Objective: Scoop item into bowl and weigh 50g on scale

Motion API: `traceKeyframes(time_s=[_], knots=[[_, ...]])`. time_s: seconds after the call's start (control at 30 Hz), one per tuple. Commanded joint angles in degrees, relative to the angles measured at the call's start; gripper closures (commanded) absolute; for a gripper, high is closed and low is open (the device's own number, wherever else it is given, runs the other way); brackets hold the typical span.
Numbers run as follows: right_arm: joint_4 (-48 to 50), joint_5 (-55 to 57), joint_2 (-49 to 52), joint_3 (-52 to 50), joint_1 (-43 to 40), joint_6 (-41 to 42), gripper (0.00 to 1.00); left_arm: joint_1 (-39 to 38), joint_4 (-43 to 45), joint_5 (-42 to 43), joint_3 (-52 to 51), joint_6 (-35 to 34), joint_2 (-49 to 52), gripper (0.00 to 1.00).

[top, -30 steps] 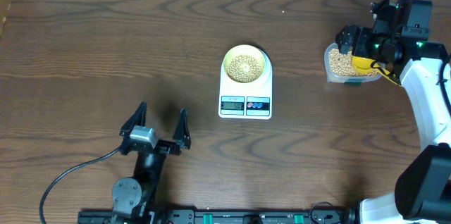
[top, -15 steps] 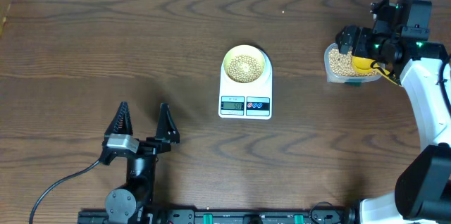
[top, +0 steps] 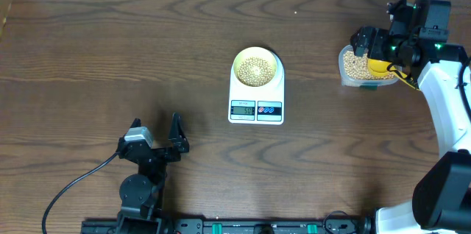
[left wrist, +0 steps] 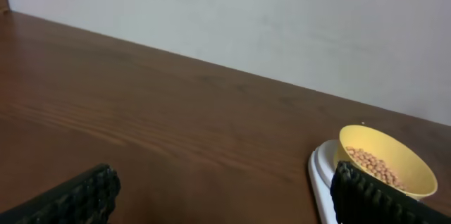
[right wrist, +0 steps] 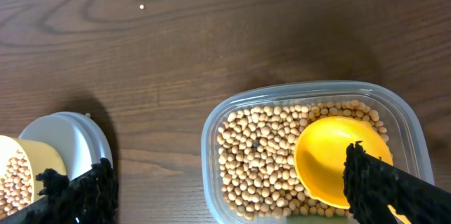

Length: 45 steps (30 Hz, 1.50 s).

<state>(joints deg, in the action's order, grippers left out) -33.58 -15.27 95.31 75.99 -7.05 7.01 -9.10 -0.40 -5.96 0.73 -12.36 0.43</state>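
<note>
The pale-yellow bowl (top: 257, 68) stands on the white scale (top: 256, 109) at mid-table, with tan beans (top: 256, 69) in it. More beans (right wrist: 261, 155) fill a clear plastic container (top: 358, 68) at the right, where the bright yellow scoop (right wrist: 332, 158) lies. My right gripper (top: 370, 48) hovers over this container, open, with nothing between its jaws (right wrist: 232, 192). My left gripper (top: 155, 126) is open and empty near the front edge, left of the scale. The left wrist view shows the bowl (left wrist: 394, 159) and the scale (left wrist: 320, 178) ahead on the right.
A pale wall (left wrist: 282, 20) stands beyond the table's far edge. A black cable (top: 70, 186) runs from the left gripper at the front left. A single stray bean (right wrist: 142, 6) lies on the wood past the container.
My left arm has drawn back toward the front edge, swinging left and then settling, its gripper still open. The right arm, scoop, bowl and scale have not moved.
</note>
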Motion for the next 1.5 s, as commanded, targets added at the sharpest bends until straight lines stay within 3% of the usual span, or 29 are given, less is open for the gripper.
traceKeyframes(time_s=[0.0, 0.43, 0.57, 1.47], knots=[[-0.1, -0.3, 0.4, 0.0, 0.0, 0.2, 0.01, 0.2, -3.2, -1.4, -0.5, -1.7, -0.4, 0.02], [-0.1, -0.3, 0.4, 0.0, 0.0, 0.2, 0.01, 2.4, -3.6, 0.2, -0.5, -5.3, -0.4, 0.02], [-0.1, -0.3, 0.4, 0.0, 0.0, 0.2, 0.01, 2.6, -3.7, 0.9, -0.5, -2.5, -0.4, 0.02], [-0.1, -0.3, 0.4, 0.0, 0.0, 0.2, 0.01, 2.6, -3.9, 2.1, -0.5, -0.1, -0.3, 0.02]])
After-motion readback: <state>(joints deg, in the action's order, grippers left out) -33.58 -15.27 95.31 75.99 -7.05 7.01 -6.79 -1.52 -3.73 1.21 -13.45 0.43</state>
